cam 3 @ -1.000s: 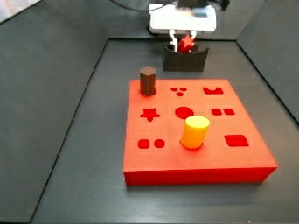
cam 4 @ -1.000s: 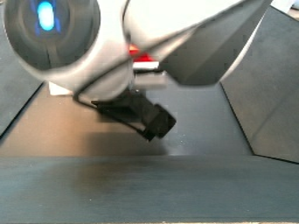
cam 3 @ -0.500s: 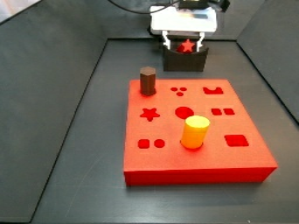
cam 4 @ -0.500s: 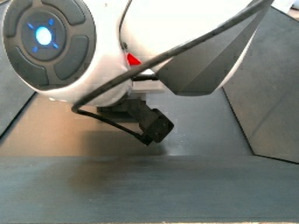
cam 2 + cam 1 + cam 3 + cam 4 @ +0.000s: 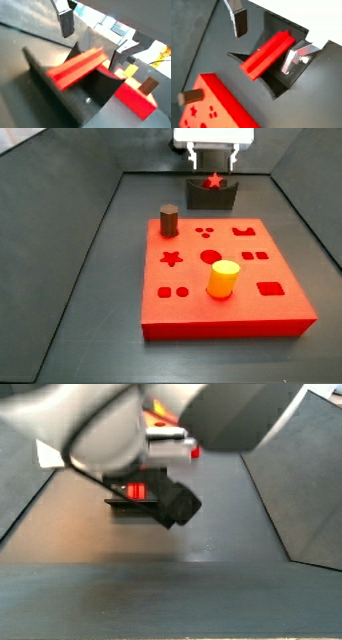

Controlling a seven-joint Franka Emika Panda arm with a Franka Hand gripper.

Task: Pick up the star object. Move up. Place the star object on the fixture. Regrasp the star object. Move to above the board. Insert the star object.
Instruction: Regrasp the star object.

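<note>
Two claw [image 5: 266, 41] fingers clear of star object [image 5: 268, 54]

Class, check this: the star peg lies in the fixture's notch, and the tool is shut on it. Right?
Not quite. The star peg does lie in the fixture, but the tool is open: in both wrist views its fingers stand clear of the peg on either side.

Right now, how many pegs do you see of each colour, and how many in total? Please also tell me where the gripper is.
Red star object, lying on the fixture: 1
Yellow cylinder peg, standing on the board: 1
Dark brown hexagonal peg, standing on the board: 1
Total: 3 pegs
The gripper is open above the fixture, with its fingers apart from the star object.
</note>
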